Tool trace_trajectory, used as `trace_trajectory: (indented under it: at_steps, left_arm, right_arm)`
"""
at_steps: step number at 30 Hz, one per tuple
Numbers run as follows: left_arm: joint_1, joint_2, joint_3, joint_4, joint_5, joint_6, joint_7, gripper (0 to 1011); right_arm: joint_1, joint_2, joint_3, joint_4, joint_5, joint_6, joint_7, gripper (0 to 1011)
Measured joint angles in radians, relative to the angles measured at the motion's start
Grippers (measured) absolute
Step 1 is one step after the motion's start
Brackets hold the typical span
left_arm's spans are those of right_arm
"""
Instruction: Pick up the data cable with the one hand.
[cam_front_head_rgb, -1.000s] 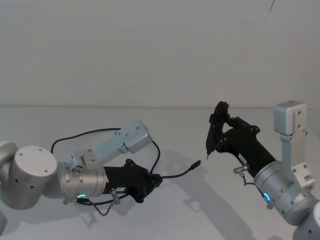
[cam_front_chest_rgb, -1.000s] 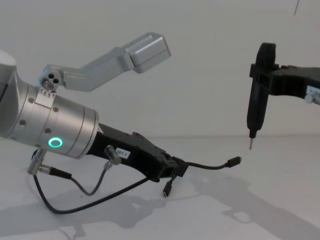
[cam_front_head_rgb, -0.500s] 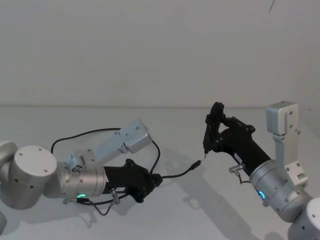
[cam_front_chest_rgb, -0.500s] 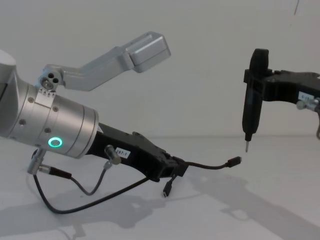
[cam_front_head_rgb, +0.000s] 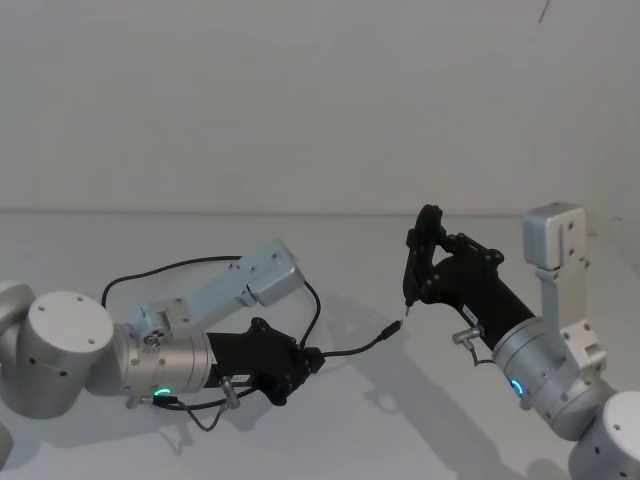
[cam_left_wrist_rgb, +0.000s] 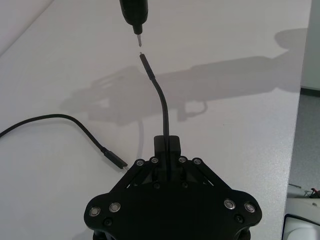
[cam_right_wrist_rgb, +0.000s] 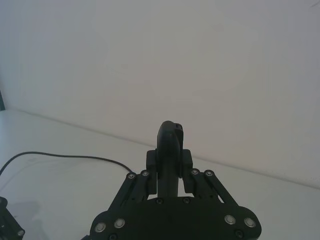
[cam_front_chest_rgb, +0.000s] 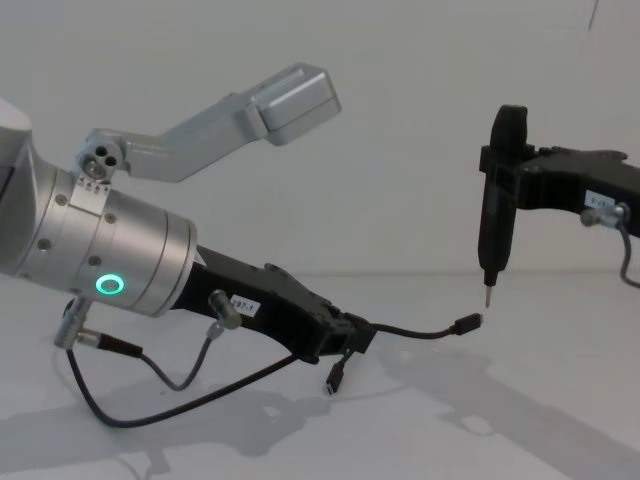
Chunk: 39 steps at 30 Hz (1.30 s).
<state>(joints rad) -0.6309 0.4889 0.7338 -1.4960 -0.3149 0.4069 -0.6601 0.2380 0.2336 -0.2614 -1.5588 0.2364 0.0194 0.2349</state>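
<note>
Left pincer (cam_front_chest_rgb: 348, 336): closed on the data cable (cam_front_chest_rgb: 418, 332) behind its forward plug, low over the bench (cam_front_chest_rgb: 520, 420).
Right pincer (cam_right_wrist_rgb: 169, 162): clamped on the pen-like tool (cam_front_chest_rgb: 497, 215), tip just above that plug.
You: lift slowly; mind the trailing loop.

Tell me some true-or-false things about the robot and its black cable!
1. The left gripper is shut on the data cable. True.
2. The right gripper holds nothing. False: it is shut on a pen-like tool.
3. The tool's metal tip points down, close above the cable's plug. True; the left wrist view shows a small gap between them.
4. The whole cable lies flat on the table. False: the left gripper holds part of it up, and that plug sticks out in the air.
5. The left arm's wrist ring glows red. False: it glows green.
</note>
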Motion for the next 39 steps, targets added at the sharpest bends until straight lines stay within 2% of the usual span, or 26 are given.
trace_trajectory:
  at_steps: [21, 39]
  left_arm:
    - [0.000, 0.000, 0.000, 0.000, 0.000, 0.000, 0.000, 37]
    - [0.000, 0.000, 0.000, 0.000, 0.000, 0.000, 0.000, 37]
  right_arm:
    - [0.004, -0.019, 0.007, 0.032, -0.026, -0.002, 0.005, 279]
    - [-0.001, -0.027, 0.008, 0.027, -0.018, 0.011, 0.012, 279]
